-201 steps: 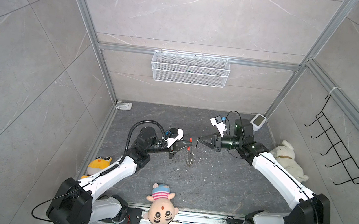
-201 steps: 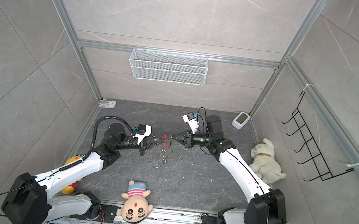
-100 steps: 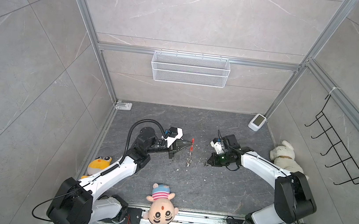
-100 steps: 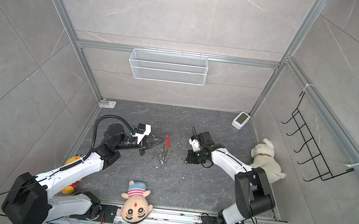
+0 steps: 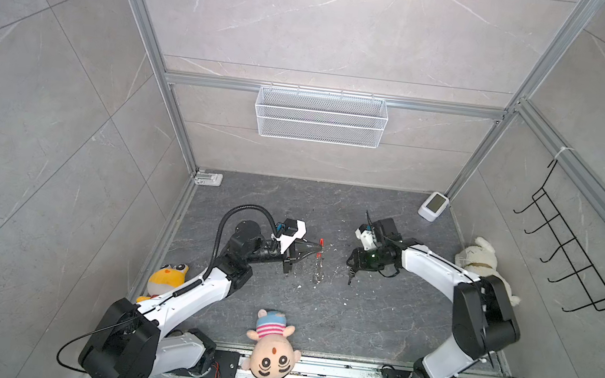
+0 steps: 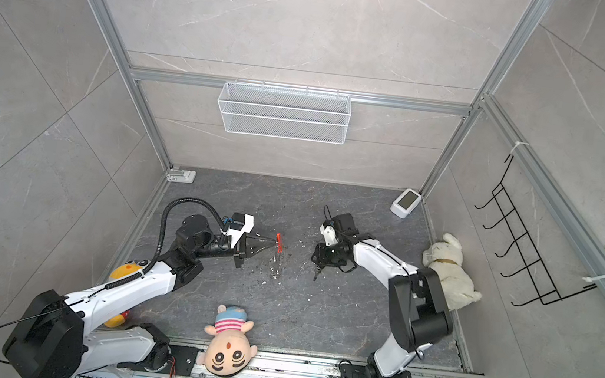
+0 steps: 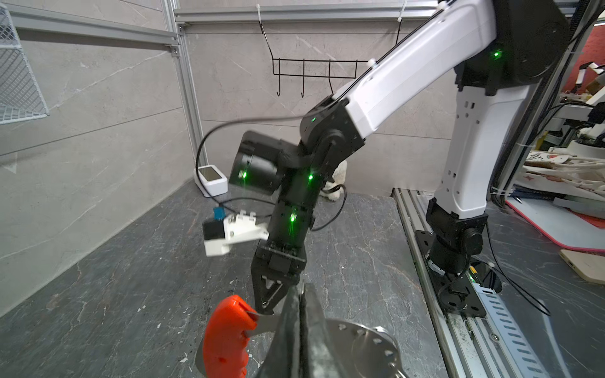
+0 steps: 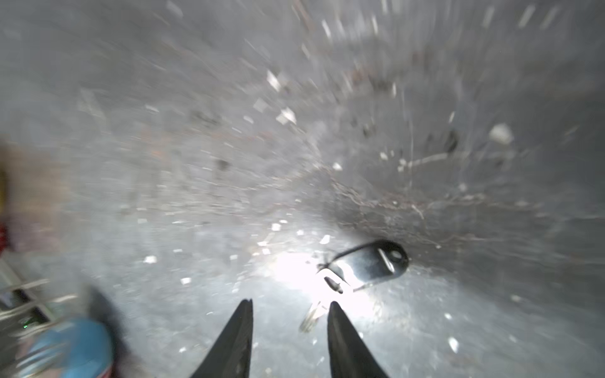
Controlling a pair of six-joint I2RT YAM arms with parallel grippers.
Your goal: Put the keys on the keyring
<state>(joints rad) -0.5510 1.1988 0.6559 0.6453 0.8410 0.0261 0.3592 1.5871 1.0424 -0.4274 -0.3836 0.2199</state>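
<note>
My left end effector [image 7: 300,304] is clamped on the keyring [image 7: 229,333]; my right end effector [image 8: 290,303] hangs parted, empty, near the keys [image 8: 370,265] on the worktop [image 8: 196,163].

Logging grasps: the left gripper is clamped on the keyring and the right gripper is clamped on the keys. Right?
No: the right wrist view shows the right gripper open, the keys lying loose on the floor by its tips. The left gripper is clamped on the keyring.
</note>
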